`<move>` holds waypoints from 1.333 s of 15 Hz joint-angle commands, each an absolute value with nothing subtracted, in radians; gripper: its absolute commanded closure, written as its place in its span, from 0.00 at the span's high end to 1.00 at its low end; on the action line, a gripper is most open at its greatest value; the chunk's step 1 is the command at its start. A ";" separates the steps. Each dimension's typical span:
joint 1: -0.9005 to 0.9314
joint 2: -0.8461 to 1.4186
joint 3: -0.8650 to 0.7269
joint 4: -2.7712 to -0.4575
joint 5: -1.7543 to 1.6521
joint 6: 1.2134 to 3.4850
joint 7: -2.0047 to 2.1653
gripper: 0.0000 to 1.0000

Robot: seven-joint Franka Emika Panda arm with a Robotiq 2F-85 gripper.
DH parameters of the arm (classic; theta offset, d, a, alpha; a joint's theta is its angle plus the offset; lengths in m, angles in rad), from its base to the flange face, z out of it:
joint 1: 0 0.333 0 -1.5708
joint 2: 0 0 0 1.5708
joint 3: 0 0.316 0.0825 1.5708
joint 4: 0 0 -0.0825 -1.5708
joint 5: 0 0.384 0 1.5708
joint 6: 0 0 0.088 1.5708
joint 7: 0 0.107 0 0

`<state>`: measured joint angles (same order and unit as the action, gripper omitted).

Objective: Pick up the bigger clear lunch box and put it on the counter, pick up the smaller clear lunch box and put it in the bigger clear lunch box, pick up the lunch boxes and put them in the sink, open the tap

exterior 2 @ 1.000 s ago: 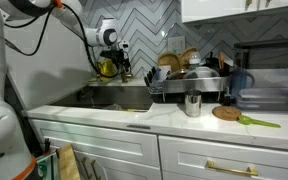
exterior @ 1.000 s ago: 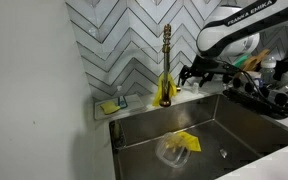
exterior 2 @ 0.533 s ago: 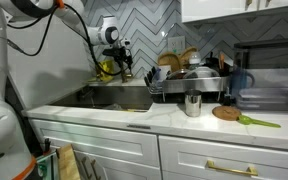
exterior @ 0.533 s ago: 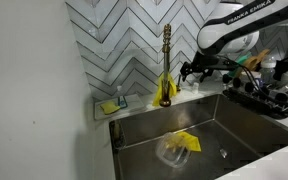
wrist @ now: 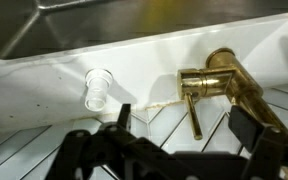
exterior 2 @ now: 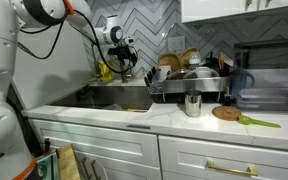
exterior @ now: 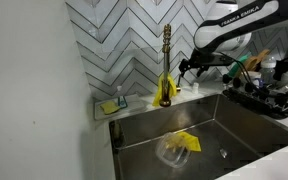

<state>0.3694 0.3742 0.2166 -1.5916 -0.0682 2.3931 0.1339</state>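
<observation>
In an exterior view, the bigger clear lunch box lies in the sink beside a yellow item, and the smaller one cannot be made out. In an exterior view, the end effector hangs behind the basin. In the wrist view it is wide and empty over the tap. Opening the tap seems all that is left.

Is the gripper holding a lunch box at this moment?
No, in the wrist view the gripper stands open and empty, with the brass tap showing beyond it.
</observation>
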 commanded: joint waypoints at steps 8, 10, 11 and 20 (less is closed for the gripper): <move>0.382 0.530 0.212 -1.461 -0.078 2.503 0.073 1.00; 0.384 0.543 0.207 -1.449 -0.081 2.516 0.070 1.00; 0.387 0.544 0.200 -1.446 -0.090 2.515 0.071 1.00; 0.390 0.542 0.171 -1.440 -0.101 2.508 0.089 1.00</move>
<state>0.3777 0.5329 0.1968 -1.4495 -0.0717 2.5074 0.0752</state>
